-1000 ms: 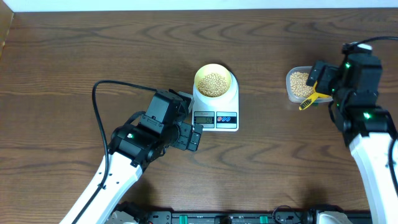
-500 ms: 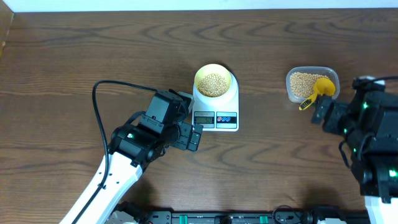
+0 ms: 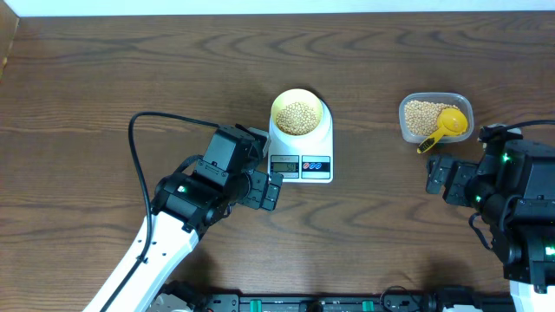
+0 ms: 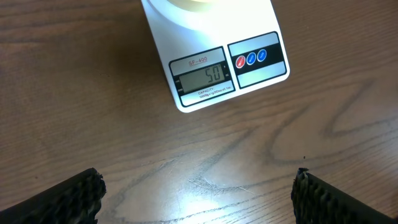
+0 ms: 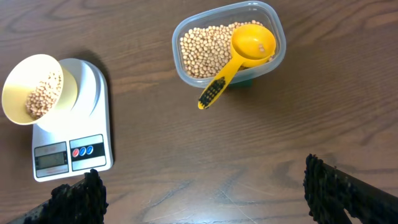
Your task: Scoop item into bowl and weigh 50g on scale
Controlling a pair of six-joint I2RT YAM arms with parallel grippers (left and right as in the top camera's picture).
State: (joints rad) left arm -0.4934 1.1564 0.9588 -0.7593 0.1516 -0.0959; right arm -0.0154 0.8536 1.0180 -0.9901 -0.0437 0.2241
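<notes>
The pale yellow bowl (image 3: pixel 300 113) holds tan beans (image 3: pixel 298 116) and sits on the white scale (image 3: pixel 301 149). In the left wrist view the scale's display (image 4: pixel 204 76) reads 50. The bowl (image 5: pixel 34 87) and scale (image 5: pixel 71 149) also show in the right wrist view. A clear tub of beans (image 3: pixel 422 119) holds the yellow scoop (image 3: pixel 446 126), whose handle hangs over the tub's edge. My left gripper (image 3: pixel 270 189) is open and empty, just left of the scale's front. My right gripper (image 3: pixel 444 178) is open and empty, below the tub.
The tub (image 5: pixel 227 43) and scoop (image 5: pixel 242 53) lie at the top of the right wrist view. A black cable (image 3: pixel 143 130) loops off the left arm. The table's front edge carries a black rail (image 3: pixel 303 303).
My right gripper has let go of the scoop, left it in the tub, and drawn back toward the table's front. The left arm has not moved.
</notes>
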